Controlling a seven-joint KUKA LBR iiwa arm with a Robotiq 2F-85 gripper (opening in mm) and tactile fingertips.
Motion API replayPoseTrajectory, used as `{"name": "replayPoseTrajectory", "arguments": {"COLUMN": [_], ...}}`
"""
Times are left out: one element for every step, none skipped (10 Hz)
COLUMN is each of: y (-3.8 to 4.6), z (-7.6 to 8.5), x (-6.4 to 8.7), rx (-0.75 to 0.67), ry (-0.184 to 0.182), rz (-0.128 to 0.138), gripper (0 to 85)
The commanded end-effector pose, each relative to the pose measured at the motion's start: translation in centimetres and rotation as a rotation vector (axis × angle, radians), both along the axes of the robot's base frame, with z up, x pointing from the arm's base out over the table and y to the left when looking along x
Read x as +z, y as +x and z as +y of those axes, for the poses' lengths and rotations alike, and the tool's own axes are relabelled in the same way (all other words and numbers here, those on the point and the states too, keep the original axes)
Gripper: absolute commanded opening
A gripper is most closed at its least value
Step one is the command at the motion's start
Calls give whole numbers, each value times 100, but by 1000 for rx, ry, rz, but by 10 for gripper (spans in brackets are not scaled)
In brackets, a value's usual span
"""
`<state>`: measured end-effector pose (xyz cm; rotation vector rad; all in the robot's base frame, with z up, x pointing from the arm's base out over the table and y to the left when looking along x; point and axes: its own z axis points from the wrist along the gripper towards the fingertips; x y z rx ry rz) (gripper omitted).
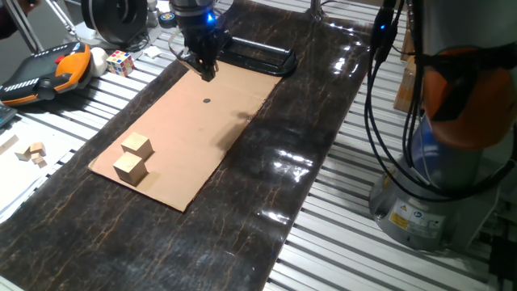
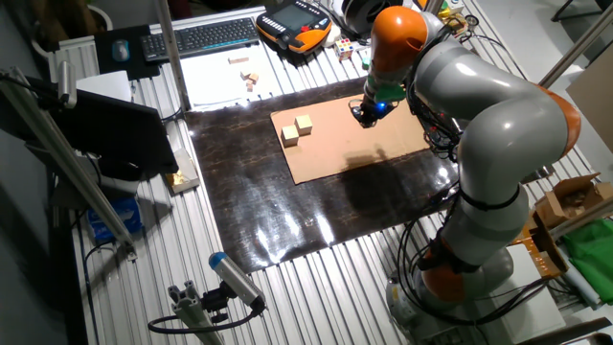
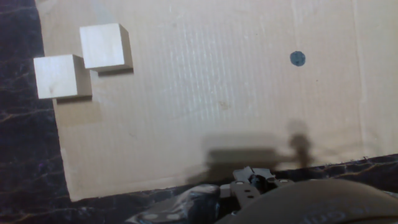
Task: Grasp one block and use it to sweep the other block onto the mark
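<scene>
Two pale wooden blocks sit side by side at the near left end of the tan cardboard [image 1: 186,137]. One block [image 1: 137,145] lies just behind the other block [image 1: 130,169]. In the hand view they are at the upper left: one block [image 3: 104,45] and the other block [image 3: 57,76]. The mark [image 1: 207,102] is a small black dot on bare cardboard, also visible in the hand view [image 3: 298,58]. My gripper [image 1: 207,71] hangs above the middle of the cardboard, short of the mark and well away from the blocks. It holds nothing. Its fingers read as one dark mass.
A black rectangular tray frame [image 1: 258,56] lies just behind the cardboard. An orange-and-black pendant [image 1: 44,71], a colour cube [image 1: 119,62] and small wood pieces [image 1: 32,152] lie on the slatted table at the left. The arm's base [image 1: 428,186] stands at the right.
</scene>
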<state>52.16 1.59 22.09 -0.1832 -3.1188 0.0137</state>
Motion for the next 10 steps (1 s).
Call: {"name": "replayPoseTrajectory", "arguments": {"y": [5,2,2,15,31,32,18,19,51,96], "z": [17,61,88,113,129,147,181,233,279,302], "x": [-22,-64,-85,-104,-136,-160,-176,-197,-238,-303], "rx": [-2,-8,-9,-13,-14,-22,-32,-47,-69,-100], "ry": [0,-5,-8,-5,-9,-11,-23,-39,-42,-29], "rz": [0,-8,-8,-3,-2,-6,-14,-17,-10,-5], "gripper": [7,7,7,7,7,7,7,7,7,7]}}
